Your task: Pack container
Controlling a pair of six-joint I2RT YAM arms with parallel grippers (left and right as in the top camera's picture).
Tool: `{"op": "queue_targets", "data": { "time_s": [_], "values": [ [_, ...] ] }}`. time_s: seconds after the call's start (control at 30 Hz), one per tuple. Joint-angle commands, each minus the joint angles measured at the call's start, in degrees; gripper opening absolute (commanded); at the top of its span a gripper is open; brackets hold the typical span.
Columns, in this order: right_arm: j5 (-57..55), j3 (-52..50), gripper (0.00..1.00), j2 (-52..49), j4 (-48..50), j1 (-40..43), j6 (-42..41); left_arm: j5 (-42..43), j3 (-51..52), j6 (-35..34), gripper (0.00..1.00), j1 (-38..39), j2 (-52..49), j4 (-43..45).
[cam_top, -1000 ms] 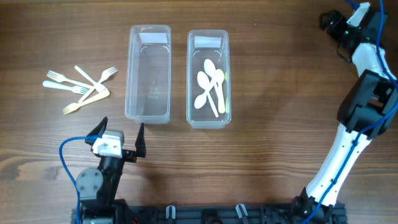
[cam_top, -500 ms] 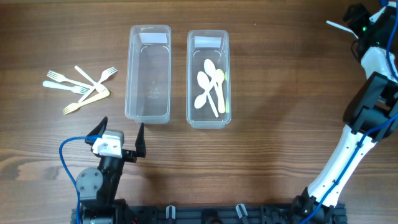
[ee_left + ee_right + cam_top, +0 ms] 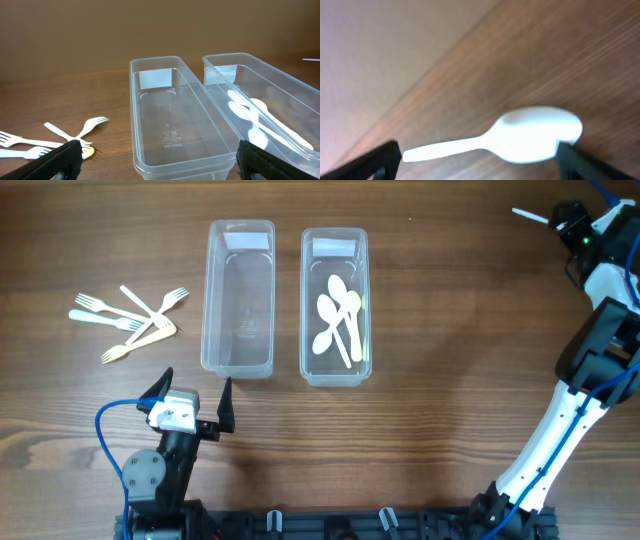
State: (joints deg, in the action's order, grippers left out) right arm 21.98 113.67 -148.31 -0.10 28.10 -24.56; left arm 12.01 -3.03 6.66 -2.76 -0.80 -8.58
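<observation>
Two clear plastic containers stand side by side. The left container [image 3: 239, 298] is empty and also shows in the left wrist view [image 3: 172, 125]. The right container [image 3: 335, 306] holds several white spoons [image 3: 338, 318]. Several white forks [image 3: 130, 320] lie on the wood at the far left. My left gripper [image 3: 195, 395] is open and empty just in front of the left container, its fingers at the lower corners of its wrist view [image 3: 160, 165]. My right gripper [image 3: 570, 222] is open at the far right back corner. A white spoon [image 3: 530, 135] lies between its fingers [image 3: 480, 160]; its handle shows in the overhead view [image 3: 530, 216].
The wooden table [image 3: 450, 380] carries nothing else between the containers and the right arm. The right arm's white links [image 3: 590, 360] run along the right edge. The table's far edge lies just behind the right gripper.
My right gripper has drawn back to the right at the back corner, uncovering the white spoon's handle, which has shifted slightly left. The left arm has not moved.
</observation>
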Motion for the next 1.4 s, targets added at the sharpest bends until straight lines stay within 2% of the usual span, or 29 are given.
{"op": "queue_targets", "data": {
  "time_s": [0.0,0.07,0.13,0.27,0.5,0.57,0.67,0.73,0.87,1.23,1.37],
  "values": [
    [3.80,-0.63,1.00,-4.22,-5.92,-1.99,5.77,0.11,0.42,0.83,1.00,-0.35,0.42,0.17],
    [3.78,-0.63,1.00,-4.22,-8.22,-3.17,9.77,0.11,0.42,0.83,1.00,-0.35,0.42,0.17],
    [5.33,-0.63,1.00,-3.78,-7.30,-3.72,9.35,0.11,0.42,0.83,1.00,-0.35,0.42,0.17],
    [13.09,-0.63,1.00,0.42,-0.74,-3.82,2.82,0.11,0.42,0.83,1.00,-0.35,0.42,0.17],
    [17.11,-0.61,1.00,2.40,8.37,-4.70,-0.35,0.11,0.42,0.83,1.00,-0.35,0.42,0.17],
    [15.19,-0.61,1.00,2.40,10.51,-5.14,-3.98,0.11,0.42,0.83,1.00,-0.35,0.42,0.17],
    [4.02,-0.63,1.00,2.36,9.46,-5.35,-4.57,0.11,0.42,0.83,1.00,-0.35,0.42,0.17],
    [-2.38,-0.63,1.00,2.10,9.75,-5.70,-1.49,0.11,0.42,0.83,1.00,-0.35,0.42,0.17],
    [-6.84,-0.63,1.00,1.14,9.92,-5.64,-0.96,0.11,0.42,0.83,1.00,-0.35,0.42,0.17],
    [-2.82,-0.63,1.00,-3.39,4.50,-4.94,-1.51,0.11,0.42,0.83,1.00,-0.35,0.42,0.17],
    [4.22,-0.63,1.00,-3.43,1.40,-5.07,-1.57,0.11,0.42,0.83,1.00,-0.35,0.42,0.17]
  ]
}}
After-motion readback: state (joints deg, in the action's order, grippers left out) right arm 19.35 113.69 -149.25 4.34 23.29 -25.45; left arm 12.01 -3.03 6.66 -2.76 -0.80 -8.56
